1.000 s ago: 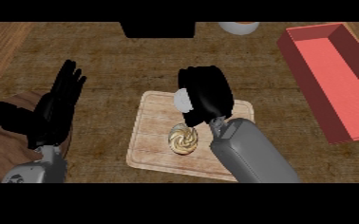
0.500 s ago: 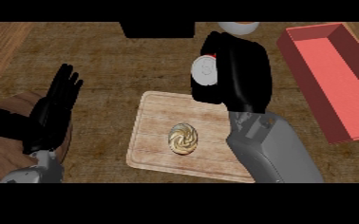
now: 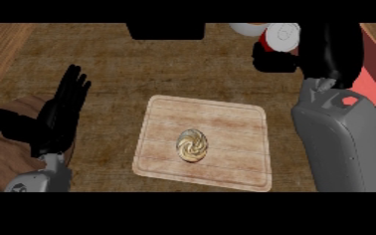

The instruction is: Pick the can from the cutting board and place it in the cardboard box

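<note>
My right hand [image 3: 332,50] is at the upper right, curled round the can [image 3: 283,36]. The can's white end faces me, and a strip of its red side shows beside the thumb. It hangs above the counter, off the wooden cutting board [image 3: 220,119] in the middle. Only a red sliver of the box [image 3: 365,83] shows at the right edge, behind my right forearm. My left hand [image 3: 62,112] rests open at the left, fingers up.
A round swirled pastry [image 3: 192,145] lies on the board. A black object [image 3: 165,31] and a pale dish [image 3: 246,28] sit at the far edge. A dark round thing [image 3: 15,147] lies at the lower left.
My right hand has lifted the can off the board and carried it up and to the right, toward the box. The left hand has barely moved.
</note>
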Controlling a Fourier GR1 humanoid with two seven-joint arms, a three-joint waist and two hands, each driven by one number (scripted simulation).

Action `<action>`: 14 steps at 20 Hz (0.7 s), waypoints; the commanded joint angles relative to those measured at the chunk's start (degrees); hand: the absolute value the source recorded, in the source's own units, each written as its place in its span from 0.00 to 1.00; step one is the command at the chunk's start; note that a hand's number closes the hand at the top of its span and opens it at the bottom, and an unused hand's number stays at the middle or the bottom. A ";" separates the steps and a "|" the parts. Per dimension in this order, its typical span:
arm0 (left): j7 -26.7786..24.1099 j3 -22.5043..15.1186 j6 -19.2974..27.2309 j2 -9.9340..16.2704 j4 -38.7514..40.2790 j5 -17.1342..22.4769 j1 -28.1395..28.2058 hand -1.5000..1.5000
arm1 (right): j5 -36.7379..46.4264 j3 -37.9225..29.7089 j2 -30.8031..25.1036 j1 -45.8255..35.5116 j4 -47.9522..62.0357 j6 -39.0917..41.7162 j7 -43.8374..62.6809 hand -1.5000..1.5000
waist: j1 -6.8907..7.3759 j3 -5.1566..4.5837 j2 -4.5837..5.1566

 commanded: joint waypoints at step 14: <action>0.63 0.04 -0.34 0.46 0.14 -0.79 -1.44 0.50 | -0.71 -15.95 -18.57 -0.70 31.60 -14.31 -22.82 1.00 | 0.76 0.03 0.33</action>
